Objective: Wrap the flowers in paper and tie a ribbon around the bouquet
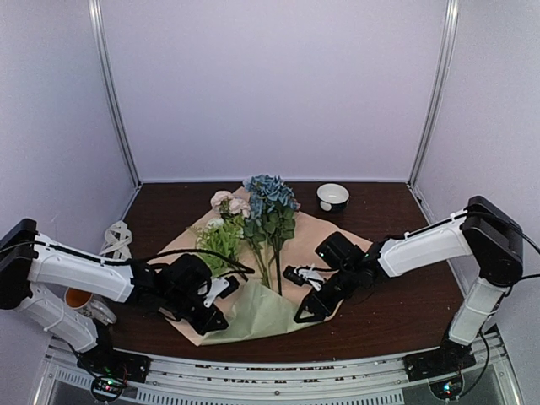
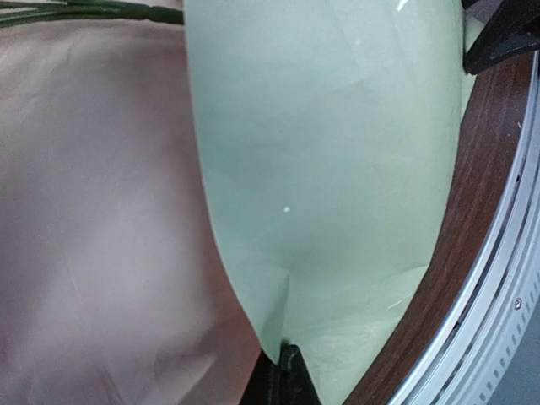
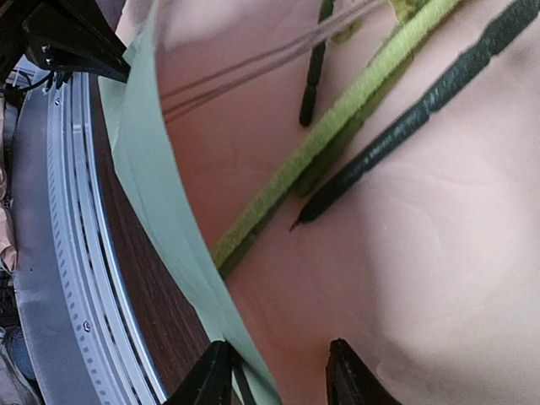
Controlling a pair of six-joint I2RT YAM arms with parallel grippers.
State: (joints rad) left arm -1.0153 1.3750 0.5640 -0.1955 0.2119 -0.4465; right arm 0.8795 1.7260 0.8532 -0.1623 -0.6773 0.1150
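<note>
The paper (image 1: 316, 232) lies on the table beige face up, and its near corner is folded over so the sage green side (image 1: 253, 314) shows. The flowers (image 1: 268, 202) rest on it, blooms toward the back and stems (image 3: 337, 135) toward me. My left gripper (image 2: 285, 371) is shut on the edge of the green fold (image 2: 337, 169), at the fold's left end (image 1: 215, 314). My right gripper (image 3: 278, 380) stands open at the fold's right end (image 1: 308, 305), with the paper's green edge (image 3: 160, 202) running between its fingers. The ribbon (image 1: 116, 240) lies in loops at the table's left edge.
A small white and black bowl (image 1: 332, 197) stands at the back right. A cup (image 1: 78, 297) sits under my left arm. The table's near edge and metal rail (image 2: 498, 287) run right beside both grippers. White walls close in the back and sides.
</note>
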